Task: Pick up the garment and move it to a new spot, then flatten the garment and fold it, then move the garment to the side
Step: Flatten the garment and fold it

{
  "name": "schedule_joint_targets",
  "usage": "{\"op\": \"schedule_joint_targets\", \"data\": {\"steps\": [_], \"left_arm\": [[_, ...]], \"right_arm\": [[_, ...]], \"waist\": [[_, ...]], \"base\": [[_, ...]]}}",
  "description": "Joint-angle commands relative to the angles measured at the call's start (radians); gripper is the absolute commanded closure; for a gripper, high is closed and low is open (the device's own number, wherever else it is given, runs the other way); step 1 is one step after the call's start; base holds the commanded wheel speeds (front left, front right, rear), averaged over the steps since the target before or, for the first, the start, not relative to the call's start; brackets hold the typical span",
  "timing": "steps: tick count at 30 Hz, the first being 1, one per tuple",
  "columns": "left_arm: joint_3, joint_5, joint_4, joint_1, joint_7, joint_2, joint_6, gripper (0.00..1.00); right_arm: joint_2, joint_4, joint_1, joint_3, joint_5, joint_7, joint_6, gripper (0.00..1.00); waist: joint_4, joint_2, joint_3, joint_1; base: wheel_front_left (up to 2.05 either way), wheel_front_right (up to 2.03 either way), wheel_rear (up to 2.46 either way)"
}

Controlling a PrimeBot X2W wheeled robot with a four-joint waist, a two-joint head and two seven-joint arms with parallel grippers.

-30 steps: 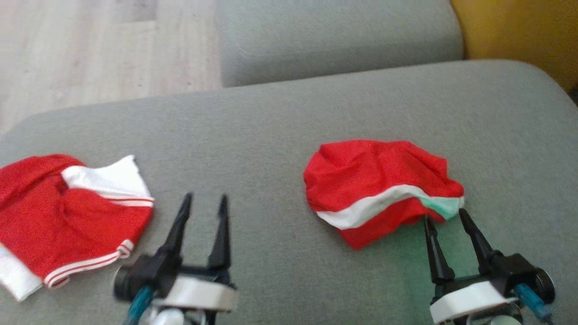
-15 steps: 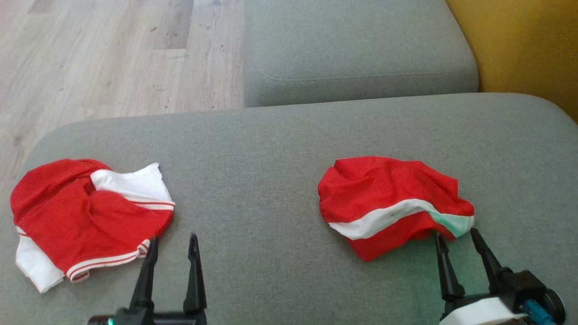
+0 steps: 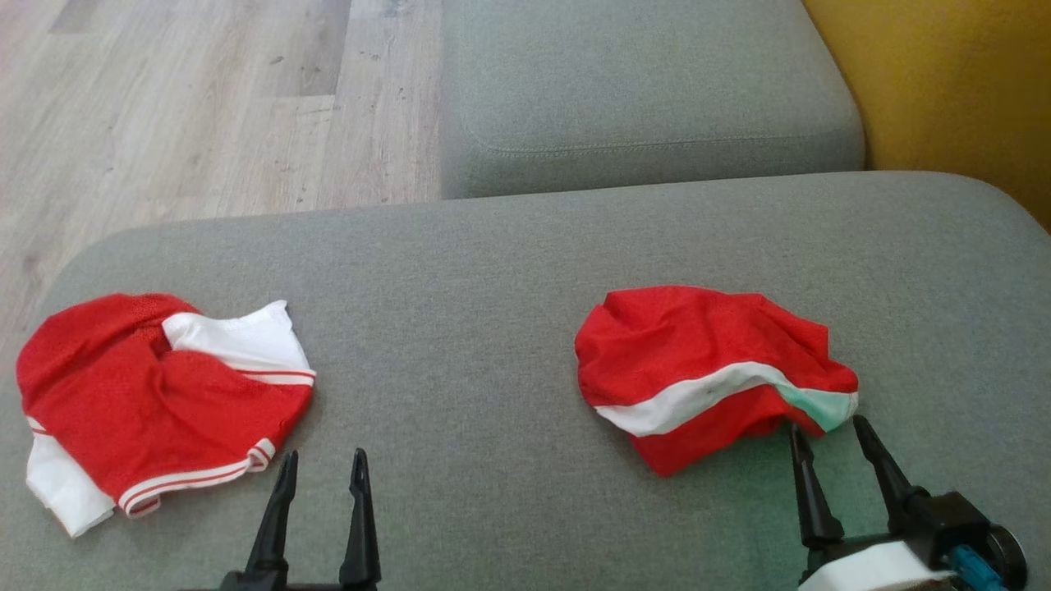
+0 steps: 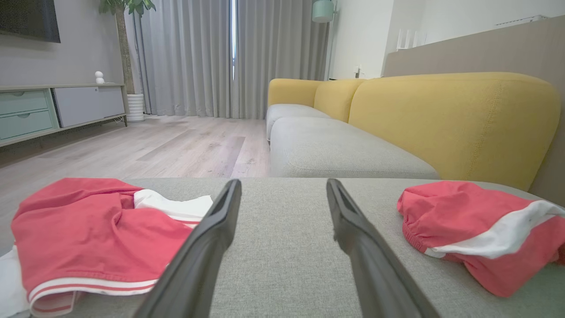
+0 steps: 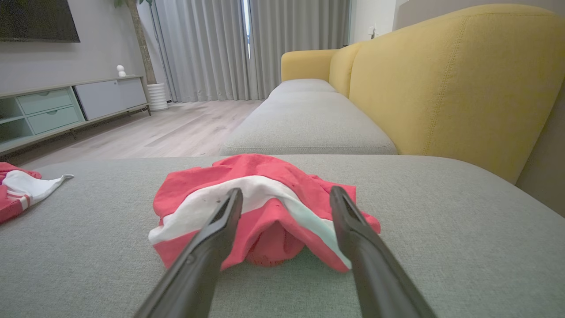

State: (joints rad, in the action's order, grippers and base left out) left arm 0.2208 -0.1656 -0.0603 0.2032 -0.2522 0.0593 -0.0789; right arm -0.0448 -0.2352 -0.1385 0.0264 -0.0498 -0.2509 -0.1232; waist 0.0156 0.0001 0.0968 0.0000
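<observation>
left gripper (image 3: 323,455) base cut off below, garment (image 4: 463,207) clipped right

Garment (image 3: 714,369) right on cushion (image 3: 476,328), shirt (image 3: 156,402) left

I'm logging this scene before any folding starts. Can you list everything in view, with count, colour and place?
Seat cushions: three, grey; near cushion in front, two far cushions beyond it.
Garments: two, red with white bands, on the near cushion; left garment at its left end, right garment crumpled right of centre.
Sofa backrest: one, yellow, along the right.
Floor: pale wood, left of the sofa.
Curtains: grey, far wall.
Sideboard: one, pale green and white, left wall.
Plant pot: one, white, beside the sideboard.
Left gripper: dark fingers, open, over bare cushion beside the left garment.
Right gripper: dark fingers, open, tips at the right garment's near edge.
</observation>
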Motion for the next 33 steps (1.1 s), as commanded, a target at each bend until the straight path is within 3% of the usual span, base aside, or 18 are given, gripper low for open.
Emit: {"op": "schedule_joint_targets", "data": {"steps": [1, 7, 14, 23, 33], "left_arm": [[-0.034, 0.002, 0.025, -0.049, -0.009, -0.009, 0.002, 0.0], [-0.007, 0.003, -0.008, -0.055, -0.009, -0.009, 0.016, 0.0], [0.068, -0.05, -0.151, -0.137, -0.01, -0.009, 0.051, 0.0], [0.202, -0.159, -0.425, -0.376, -0.01, -0.009, 0.16, 0.0], [0.333, -0.314, -0.645, -0.635, -0.01, -0.009, 0.202, 0.0]], "right_arm": [[-0.005, 0.031, 0.021, 0.024, 0.006, -0.011, -0.008, 0.0], [-0.005, 0.033, 0.021, 0.025, 0.005, -0.011, -0.008, 0.0], [-0.005, 0.037, 0.034, 0.043, 0.011, -0.011, -0.008, 0.0], [-0.005, 0.059, 0.081, 0.079, 0.019, -0.011, -0.008, 0.0], [-0.005, 0.101, 0.14, 0.123, -0.003, -0.011, -0.008, 0.0]], "waist": [[0.0, -0.0001, -0.001, 0.0], [-0.002, -0.0001, -0.004, 0.0], [-0.029, -0.0001, -0.034, 0.0], [-0.145, -0.0001, -0.116, 0.0], [-0.273, -0.0001, -0.229, 0.0]], "base": [[0.0, 0.0, 0.0], [0.0, 0.0, 0.0], [0.0, 0.0, 0.0], [0.0, 0.0, 0.0], [0.0, 0.0, 0.0]]}}
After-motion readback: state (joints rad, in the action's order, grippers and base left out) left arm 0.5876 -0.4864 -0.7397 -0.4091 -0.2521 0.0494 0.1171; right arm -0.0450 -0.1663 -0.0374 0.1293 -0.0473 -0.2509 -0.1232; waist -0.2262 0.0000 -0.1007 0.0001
